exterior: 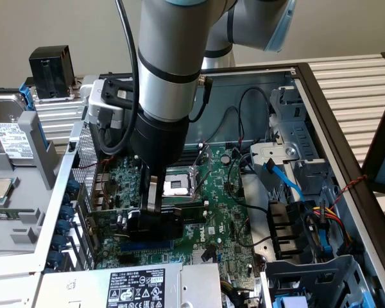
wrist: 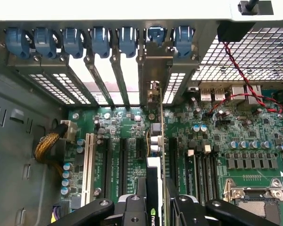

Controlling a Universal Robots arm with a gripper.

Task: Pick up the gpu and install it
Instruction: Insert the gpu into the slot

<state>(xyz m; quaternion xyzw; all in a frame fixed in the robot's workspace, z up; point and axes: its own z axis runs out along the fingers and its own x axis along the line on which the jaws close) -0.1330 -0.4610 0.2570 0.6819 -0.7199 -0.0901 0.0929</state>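
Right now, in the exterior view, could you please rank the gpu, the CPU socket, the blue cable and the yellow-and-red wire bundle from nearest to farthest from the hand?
1. gpu, gripped in the hand.
2. CPU socket, just beside the hand.
3. blue cable, toward the exterior view's right.
4. yellow-and-red wire bundle, farther right again.

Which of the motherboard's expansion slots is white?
The long slot beside the yellow-sleeved cable bundle, farthest from the CPU socket. The other slots are black, including those beside the gpu held in the gripper.
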